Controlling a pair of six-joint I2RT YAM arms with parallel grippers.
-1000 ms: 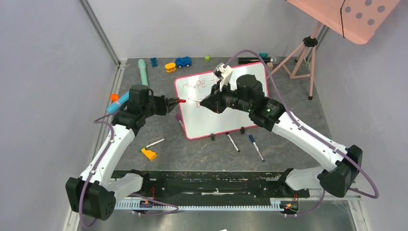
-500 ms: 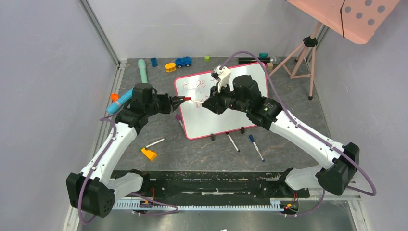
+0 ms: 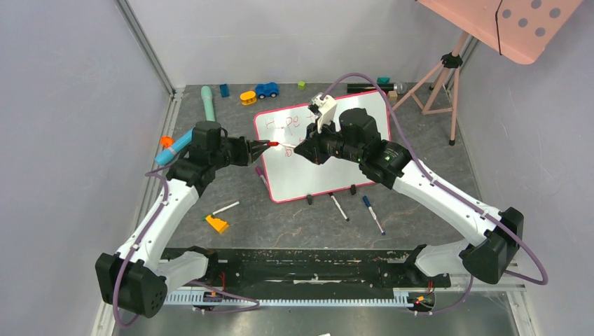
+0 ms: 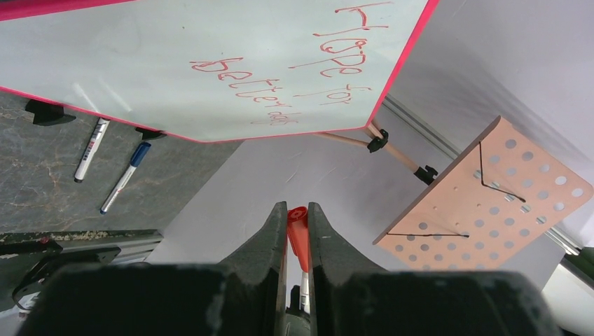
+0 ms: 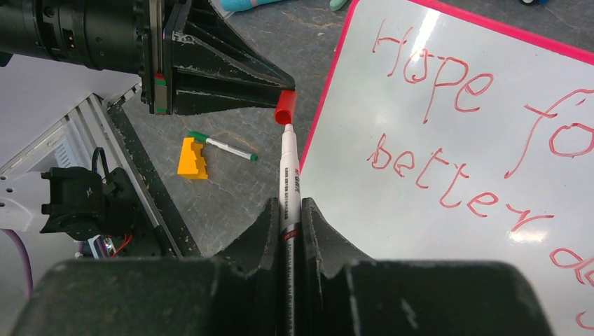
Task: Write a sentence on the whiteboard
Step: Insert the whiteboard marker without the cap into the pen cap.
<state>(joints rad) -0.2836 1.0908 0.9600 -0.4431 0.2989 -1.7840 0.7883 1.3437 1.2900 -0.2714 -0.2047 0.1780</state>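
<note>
step: cap the marker | left hand (image 4: 297, 210) clamped on red cap (image 5: 284, 107) | right hand (image 5: 287, 206) clamped on marker (image 5: 289, 175), tip at cap mouth | whiteboard (image 3: 329, 183) mid-counter toward far edge, sentence (image 5: 448, 91) looks finished | do well: hold axes in line, push straight, no sideways skew

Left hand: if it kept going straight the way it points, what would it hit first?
The white marker pen held in the right hand; the small red plastic cap in the left hand looks right at its tip.
</note>
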